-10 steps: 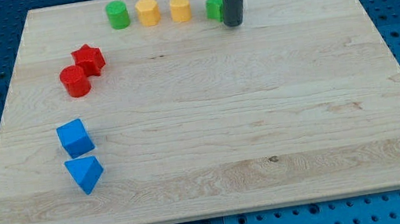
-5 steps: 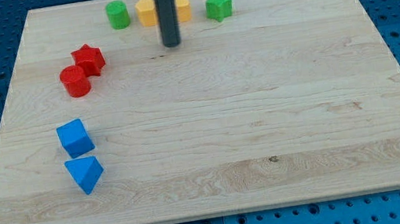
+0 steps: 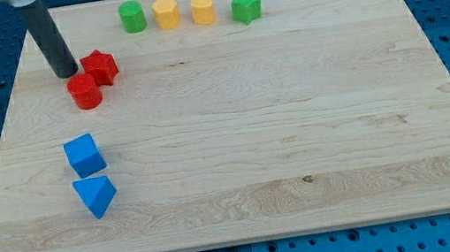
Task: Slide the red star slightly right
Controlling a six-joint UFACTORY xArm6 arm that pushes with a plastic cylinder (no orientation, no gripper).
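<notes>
The red star [image 3: 100,68] lies at the upper left of the wooden board [image 3: 298,133]. A red cylinder [image 3: 84,92] touches it at its lower left. My tip [image 3: 66,75] stands just left of the red star, close to its left edge and just above the red cylinder; whether it touches the star I cannot tell. The dark rod leans up and to the left out of the view's top.
Along the top edge stand a green cylinder [image 3: 133,17], a yellow block [image 3: 165,14], another yellow block [image 3: 203,9] and a green star [image 3: 246,6]. A blue cube [image 3: 85,155] and a blue triangular block [image 3: 96,196] lie at the lower left.
My tip has travelled left from beside the green star, past the yellow blocks, to the left side of the red star. No block has moved.
</notes>
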